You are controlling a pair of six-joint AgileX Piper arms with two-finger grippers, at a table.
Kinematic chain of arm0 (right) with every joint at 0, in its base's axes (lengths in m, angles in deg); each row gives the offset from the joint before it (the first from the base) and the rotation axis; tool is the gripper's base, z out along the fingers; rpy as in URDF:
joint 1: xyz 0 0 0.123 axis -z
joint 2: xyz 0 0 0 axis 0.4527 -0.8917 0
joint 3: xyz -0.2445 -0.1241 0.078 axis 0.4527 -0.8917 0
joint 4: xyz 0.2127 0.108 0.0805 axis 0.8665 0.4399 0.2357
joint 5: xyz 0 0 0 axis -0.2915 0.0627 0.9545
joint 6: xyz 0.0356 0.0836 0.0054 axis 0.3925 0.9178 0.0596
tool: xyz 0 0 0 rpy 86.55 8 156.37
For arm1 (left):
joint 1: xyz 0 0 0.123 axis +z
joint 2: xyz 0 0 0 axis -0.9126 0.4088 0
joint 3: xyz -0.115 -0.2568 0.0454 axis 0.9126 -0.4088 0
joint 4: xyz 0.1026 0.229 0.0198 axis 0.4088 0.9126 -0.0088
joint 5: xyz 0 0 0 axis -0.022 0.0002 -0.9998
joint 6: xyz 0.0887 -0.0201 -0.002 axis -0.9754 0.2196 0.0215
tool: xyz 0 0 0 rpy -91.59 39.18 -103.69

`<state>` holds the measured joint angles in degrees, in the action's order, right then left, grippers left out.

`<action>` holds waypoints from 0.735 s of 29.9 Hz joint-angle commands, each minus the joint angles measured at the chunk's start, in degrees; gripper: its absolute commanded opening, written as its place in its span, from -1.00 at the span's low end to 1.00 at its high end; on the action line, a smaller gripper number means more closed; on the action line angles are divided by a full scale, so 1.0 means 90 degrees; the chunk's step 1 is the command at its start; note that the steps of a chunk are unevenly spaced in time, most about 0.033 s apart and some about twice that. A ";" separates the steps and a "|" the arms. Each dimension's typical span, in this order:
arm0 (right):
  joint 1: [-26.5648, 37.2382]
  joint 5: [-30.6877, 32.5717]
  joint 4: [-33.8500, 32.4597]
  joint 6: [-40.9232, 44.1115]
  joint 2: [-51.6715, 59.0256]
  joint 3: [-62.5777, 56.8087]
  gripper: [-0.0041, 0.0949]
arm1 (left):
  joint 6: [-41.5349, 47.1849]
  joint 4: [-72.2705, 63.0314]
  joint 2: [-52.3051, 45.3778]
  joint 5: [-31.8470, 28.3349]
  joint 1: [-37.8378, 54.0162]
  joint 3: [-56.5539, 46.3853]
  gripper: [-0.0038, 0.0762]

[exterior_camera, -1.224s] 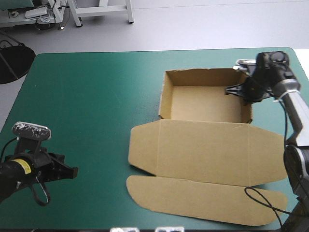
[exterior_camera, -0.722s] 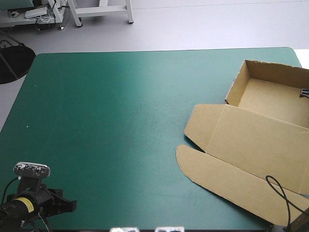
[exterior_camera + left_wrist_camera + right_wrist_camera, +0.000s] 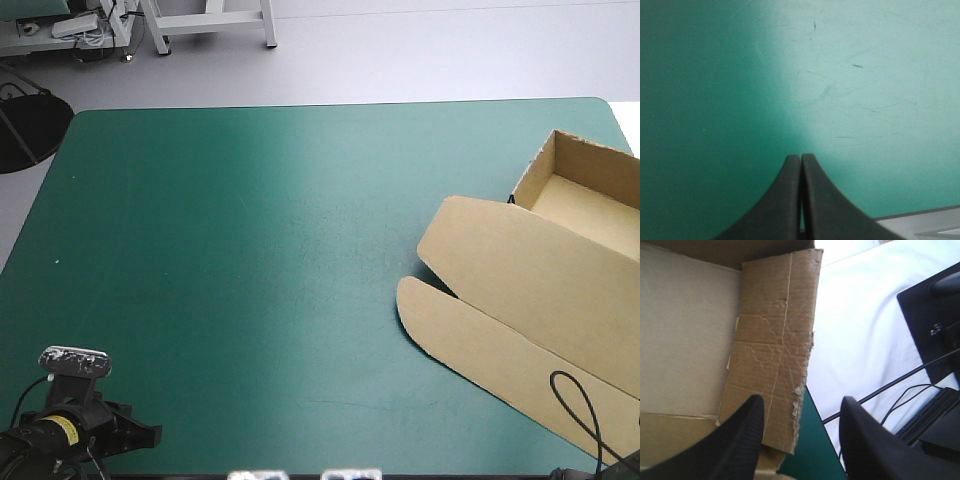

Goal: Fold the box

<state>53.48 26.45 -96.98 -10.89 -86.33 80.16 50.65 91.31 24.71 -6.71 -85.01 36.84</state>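
Matt, creased brown board box (image 3: 530,270); smooth, faintly scratched teal-green cover (image 3: 250,250)

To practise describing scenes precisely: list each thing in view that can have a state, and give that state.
box: open tray, walls raised, lid lying flat, at the table's right edge.
left gripper: shut, over bare table.
right gripper: open, raised above the box.

Box (image 3: 530,280) plain brown; cover (image 3: 250,250) teal-green, faintly scratched; left end effector (image 3: 801,158) black.
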 commanded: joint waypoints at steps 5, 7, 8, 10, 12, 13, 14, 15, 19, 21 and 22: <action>0.0036 0.0012 0.1637 -0.0060 0.1410 0.0165 -0.20 | -0.0008 0.0449 -0.0033 -0.0024 -0.0023 0.0154 -0.93; -0.0008 0.0275 0.2506 -0.0406 0.1664 0.0136 -0.41 | -0.0008 0.0512 -0.0152 -0.0024 -0.0023 0.0154 -0.93; -0.0095 0.0343 0.2851 -0.0605 0.1805 0.0058 -0.55 | -0.0008 0.0512 -0.0231 -0.0055 -0.0023 0.0154 -0.93; -0.0332 0.0366 0.3171 -0.0804 0.2101 -0.0166 -0.84 | -0.0008 0.0512 -0.0446 -0.0101 -0.0023 0.0154 -0.93; -0.0668 0.0383 0.3343 -0.0908 0.2419 -0.0440 -0.94 | -0.0008 0.0512 -0.0666 -0.0164 -0.0023 0.0154 -0.93; -0.0871 0.0380 0.3427 -0.0978 0.2603 -0.0619 -0.94 | -0.0008 0.0512 -0.0814 -0.0185 -0.0023 0.0154 -0.93; -0.1080 0.0380 0.3515 -0.1055 0.2794 -0.0816 -0.94 | -0.0008 0.0512 -0.0911 -0.0213 -0.0023 0.0154 -0.93; -0.1246 0.0380 0.3581 -0.1095 0.2979 -0.1028 -0.94 | -0.0008 0.0512 -0.1001 -0.0227 -0.0023 0.0154 -0.93; -0.1932 0.0380 0.3715 -0.1249 0.3736 -0.1990 -0.94 | -0.0036 0.0500 -0.1346 -0.0389 -0.0023 0.0154 -0.93; -0.2096 0.0363 0.3715 -0.1248 0.4129 -0.2520 -0.94 | -0.0173 0.0437 -0.1454 -0.0497 -0.0023 0.0154 -0.93; -0.2132 0.0309 0.3715 -0.1248 0.4361 -0.2827 -0.94 | -0.0332 0.0379 -0.1472 -0.0528 -0.0023 0.0154 -0.93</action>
<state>35.69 30.89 -64.18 -21.27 -52.49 58.85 49.78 95.25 11.43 -7.29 -85.01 36.84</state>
